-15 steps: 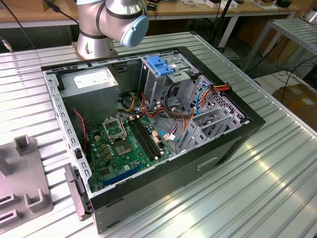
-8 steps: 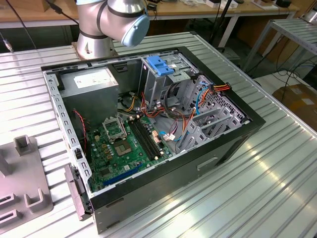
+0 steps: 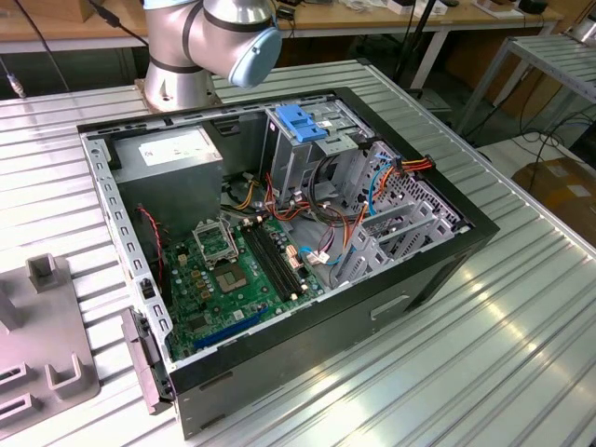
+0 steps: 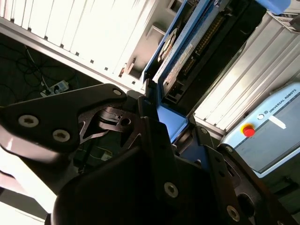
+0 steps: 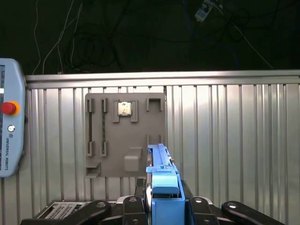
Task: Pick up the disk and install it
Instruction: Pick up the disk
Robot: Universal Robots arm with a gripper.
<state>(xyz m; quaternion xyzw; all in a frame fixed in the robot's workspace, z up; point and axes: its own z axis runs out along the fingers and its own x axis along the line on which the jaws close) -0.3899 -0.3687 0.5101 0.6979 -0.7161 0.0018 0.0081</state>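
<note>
The power supply in the open case carries a white label, and its print cannot be made out. The pendant lying on the desk has a red button and a line of lettering along its edge. The disk shows a pale label strip beside a row of connector pins in the second wrist view, and its text is not legible.

In the exterior view the arm stands on the desk behind the case. Its base and one blue-capped joint are in frame, and the rest is cut off at the top edge.

In the first wrist view the gripper points down at the desk. Its black fingers are closed narrow on the disk's blue carrier, one on each side. The disk is seen edge-on and reaches out from the fingers over the desk. Its far end overlaps a grey plate, which holds a small square chip in one recess. How high the disk hangs above the plate cannot be told.

In the second wrist view the gripper's linkage hides the held end of the disk. The disk's far end is cut off by the frame.

Inside the case, a blue latch sits atop the metal drive cage. Cables partly cover the green board.
</note>
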